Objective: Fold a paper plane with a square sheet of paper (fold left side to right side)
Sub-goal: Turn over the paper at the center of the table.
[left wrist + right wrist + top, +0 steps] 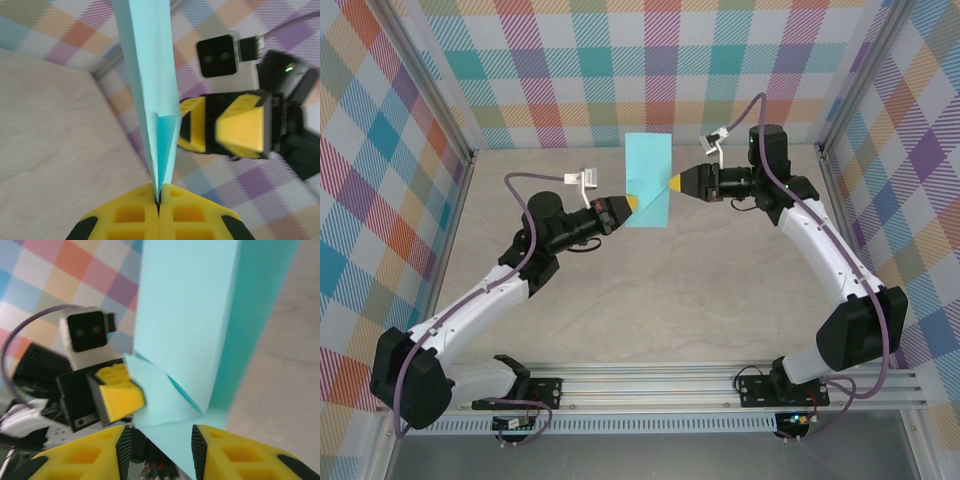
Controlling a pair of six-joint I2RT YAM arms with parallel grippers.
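The left hand [159, 199] is pressed together and pinches the left edge of the square sheet of paper [150, 75], close to its near end. From this hand the paper goes up thin, like a blade seen from the side. The right hand [159, 440] is spread apart, and the right edge of the paper sits in the gap, not squeezed. The paper is now a long, narrow blue shape. It sits between the two hands, over the far middle of the worktop [720, 290]. I think the fold is being made now. To do it well, the left hand should hold tight. The right hand should line the edges up, then press the crease flat and slowly.
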